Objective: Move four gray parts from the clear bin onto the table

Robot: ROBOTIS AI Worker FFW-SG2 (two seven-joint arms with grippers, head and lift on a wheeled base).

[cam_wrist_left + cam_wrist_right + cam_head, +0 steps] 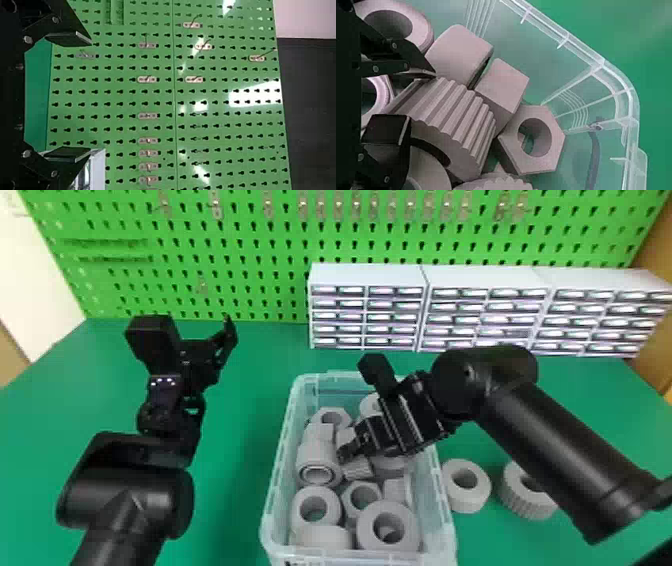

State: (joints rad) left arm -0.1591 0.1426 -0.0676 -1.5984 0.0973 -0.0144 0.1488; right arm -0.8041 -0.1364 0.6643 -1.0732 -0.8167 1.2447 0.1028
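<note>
The gray, ridged, plastic-looking ring [459, 114] is probably light and stiff, so the right end effector [422, 101], its 2 fingers spread apart, should pinch its thick wall

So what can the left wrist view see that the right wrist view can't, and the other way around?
Left wrist view: the green pegboard, its metal hooks and part of a white drawer cabinet.
Right wrist view: gray parts inside the clear bin.
Both: some green table, and a black gripper, the left gripper or right gripper.
</note>
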